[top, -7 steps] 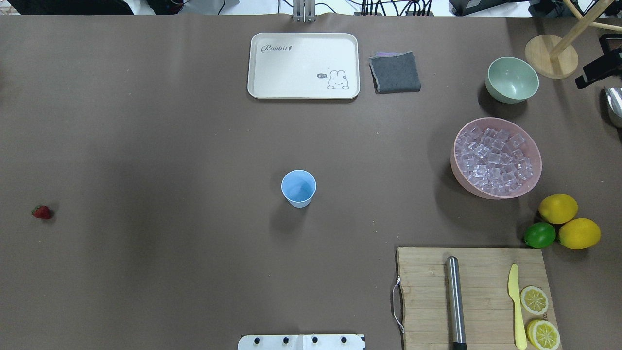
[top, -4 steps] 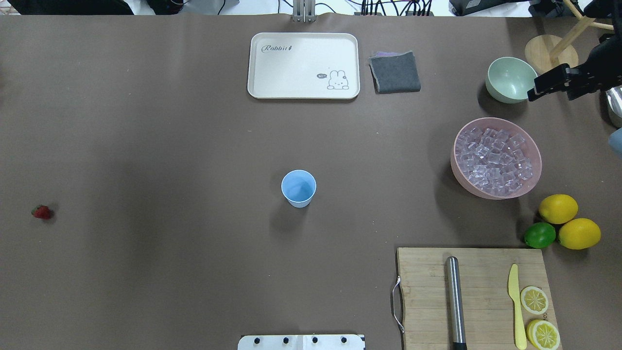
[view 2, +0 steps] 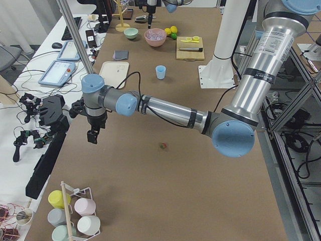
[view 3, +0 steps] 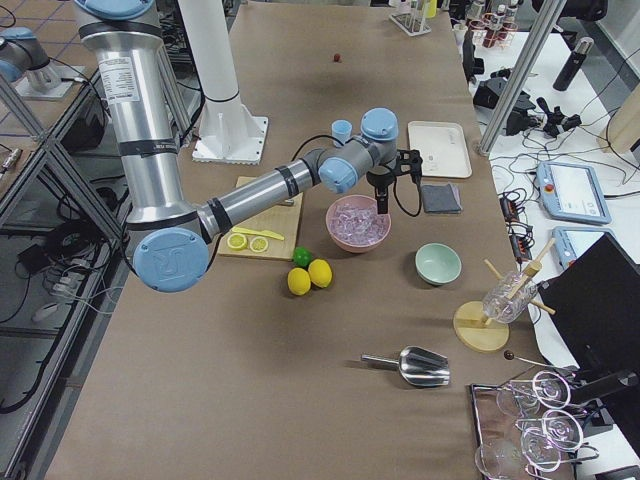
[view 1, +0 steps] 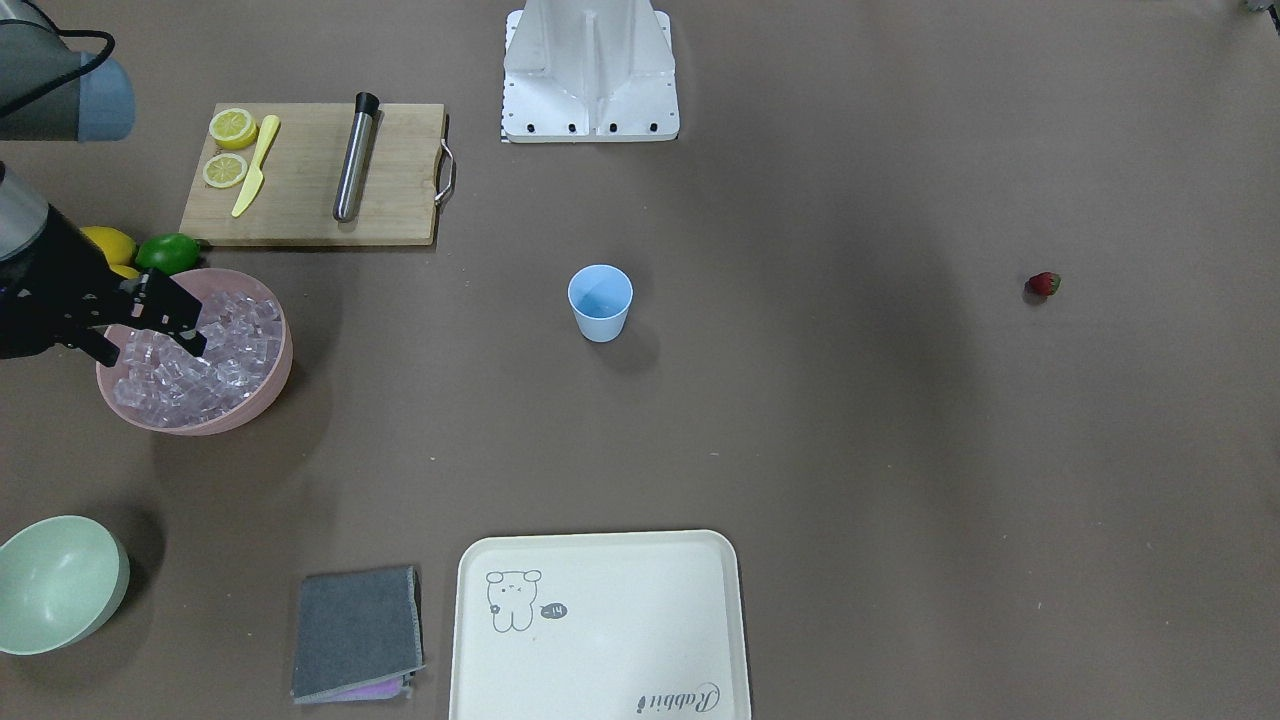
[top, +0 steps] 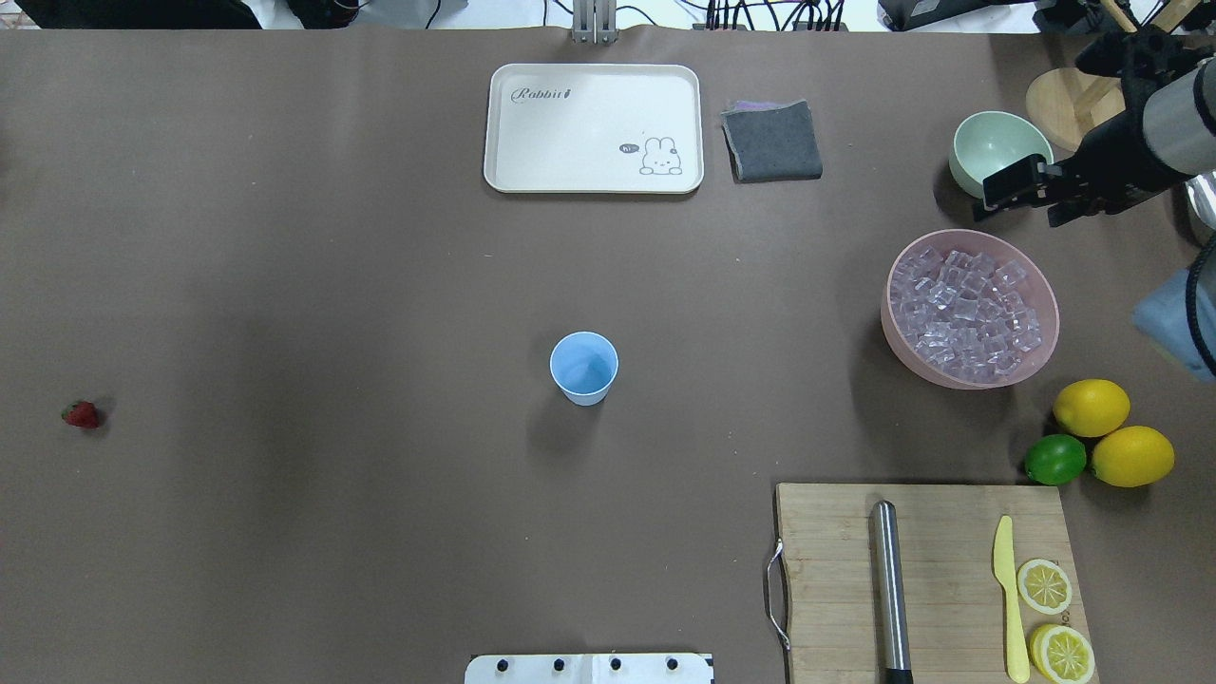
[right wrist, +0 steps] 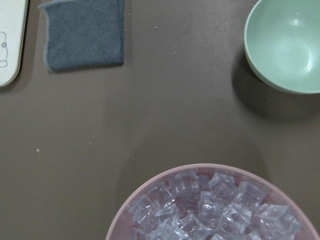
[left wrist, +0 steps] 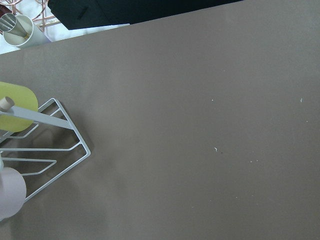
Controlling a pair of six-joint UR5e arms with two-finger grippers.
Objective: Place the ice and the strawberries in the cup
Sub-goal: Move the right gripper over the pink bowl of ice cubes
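The light-blue cup (top: 583, 367) stands upright and empty at the table's middle. The ice (top: 969, 309) fills a pink bowl (top: 1045, 356) at the right. In the right wrist view the ice (right wrist: 215, 210) lies at the bottom edge. The strawberry (top: 81, 414) lies alone far to the left. My right gripper (top: 1024, 195) hangs over the pink bowl's far rim, by the green bowl; its fingers (view 1: 180, 318) look open and hold nothing. My left gripper (view 2: 92, 135) shows only in the exterior left view, above the table's left end. It is open.
A pale green bowl (top: 997, 152), a grey cloth (top: 771, 141) and a white tray (top: 594, 128) line the far side. A cutting board (top: 826, 579) holds a metal rod, yellow knife and lemon slices; lemons and a lime (top: 1054, 460) lie beside it. A cup rack (view 2: 75, 216) stands at the left end.
My right arm has come in from the right edge and moved left, its gripper now in front of the green bowl near the pink bowl's far rim. Nothing else moved.
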